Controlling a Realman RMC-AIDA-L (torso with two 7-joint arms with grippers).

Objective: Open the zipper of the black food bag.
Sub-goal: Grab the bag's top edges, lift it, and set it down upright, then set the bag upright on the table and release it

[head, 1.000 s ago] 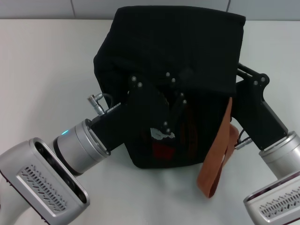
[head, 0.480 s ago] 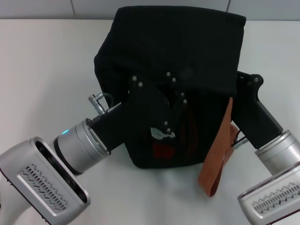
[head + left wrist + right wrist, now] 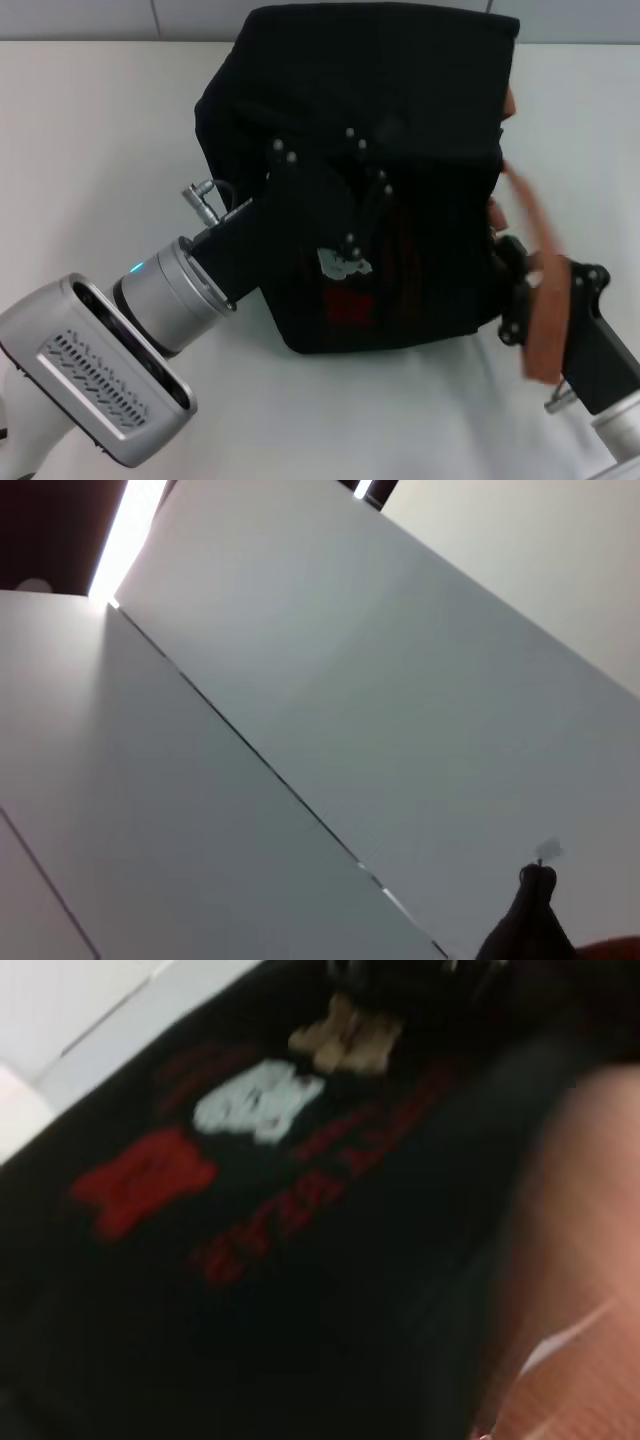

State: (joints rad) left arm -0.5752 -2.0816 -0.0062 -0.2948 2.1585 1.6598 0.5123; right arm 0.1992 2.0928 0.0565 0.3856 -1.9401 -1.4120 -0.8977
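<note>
The black food bag (image 3: 400,110) stands mid-table, its printed front facing me. My left gripper (image 3: 335,165) lies against that front, reaching up toward the top edge, black on black. My right gripper (image 3: 515,290) is low at the bag's right front corner, with an orange-brown strap handle (image 3: 535,270) draped across it. The right wrist view shows the black food bag's (image 3: 300,1260) front close up, with white, red and beige patches (image 3: 255,1100) and the strap handle (image 3: 590,1260) beside them. I cannot make out the zipper against the fabric. The left wrist view catches only a black scrap (image 3: 530,925).
The white table (image 3: 90,140) lies bare to the bag's left and in front of it (image 3: 380,420). A pale wall with panel seams runs behind the table and fills the left wrist view (image 3: 300,680).
My right arm has come down the bag's right side toward the near right corner, and the strap handle has swung with it. The bag and my left gripper shifted slightly left.
</note>
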